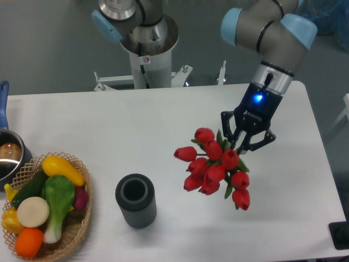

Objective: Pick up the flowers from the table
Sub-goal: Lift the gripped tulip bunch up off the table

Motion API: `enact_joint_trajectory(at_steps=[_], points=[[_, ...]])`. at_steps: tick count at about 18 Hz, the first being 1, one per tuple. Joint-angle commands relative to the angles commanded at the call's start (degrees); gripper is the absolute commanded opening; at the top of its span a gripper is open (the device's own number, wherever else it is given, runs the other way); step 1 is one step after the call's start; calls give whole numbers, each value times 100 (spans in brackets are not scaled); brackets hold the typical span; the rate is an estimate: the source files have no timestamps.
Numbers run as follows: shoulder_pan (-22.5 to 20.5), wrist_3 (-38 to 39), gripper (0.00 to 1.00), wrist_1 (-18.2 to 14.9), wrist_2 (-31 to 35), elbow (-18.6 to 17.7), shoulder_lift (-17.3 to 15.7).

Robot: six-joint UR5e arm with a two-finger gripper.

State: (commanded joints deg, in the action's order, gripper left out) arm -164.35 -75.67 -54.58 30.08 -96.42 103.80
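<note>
Flowers: the bunch is held in the air over the right half of the table, the red heads fanned out below and to the left of the pincer; no part of the bunch is seen to touch the surface.
Left edge: a pot with a blue handle is cut off by the frame; just beside it a wicker basket of vegetables is set, well apart from the bunch.
Centre: a dark ribbed cylinder stands upright with its mouth open, near the bunch on its left but not touching it.
Long axis: the stems are taken to run up and to the right from the heads into the pincer; the tied ends are hidden behind the fingers and heads.
Pincer: it is clenched on the stems, the fingers drawn in around them, with the blue light on the wrist above.
Arm: only one is present, reaching down from the upper right; its base is seen at the top centre.
Surface: white, plain and smooth.
Room: open table is seen to the right of and behind the bunch.
Judgement: the pick appears done; a further rise would have to keep the drooping heads away from the cylinder.
</note>
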Motion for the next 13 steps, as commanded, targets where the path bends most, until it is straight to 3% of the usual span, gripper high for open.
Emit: enact_joint_trajectory(at_steps=[5, 13], points=[[-299, -9, 21, 9, -581, -52, -140], [-475, -9, 21, 17, -881, -62, -176]])
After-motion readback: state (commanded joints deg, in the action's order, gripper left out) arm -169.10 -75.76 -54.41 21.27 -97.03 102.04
